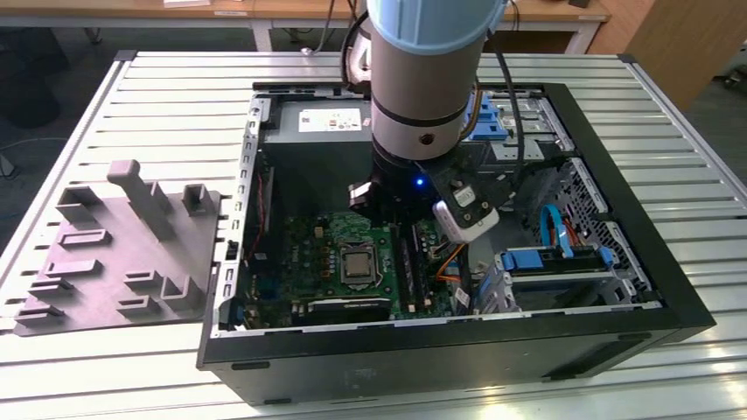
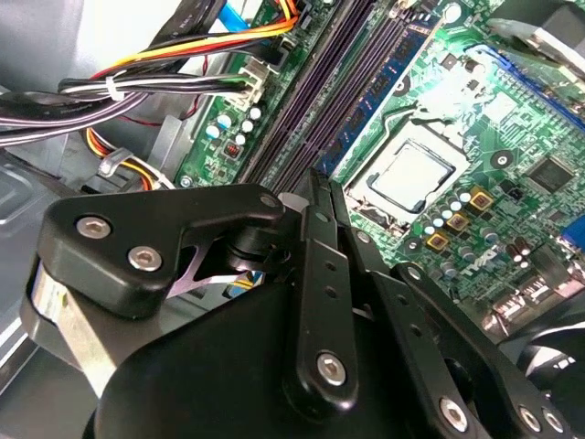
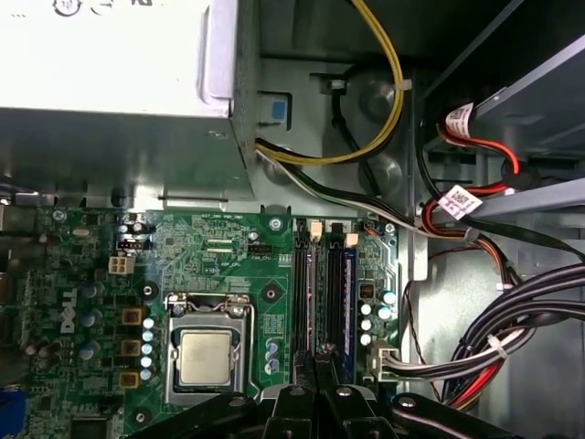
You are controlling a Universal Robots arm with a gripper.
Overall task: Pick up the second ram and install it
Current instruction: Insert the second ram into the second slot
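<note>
One blue stick [image 3: 335,293] seated, jaws over slots [image 3: 300,283], cable tag [image 3: 460,199]

A silver-grey arm [image 1: 421,87] capped in pale blue is glowing with a small blue light [image 1: 418,182]; silver screws [image 2: 331,369] are studding its black claw [image 2: 315,197].

Lab: slatted bench [image 1: 175,96], opened computer case [image 1: 467,354]
</note>
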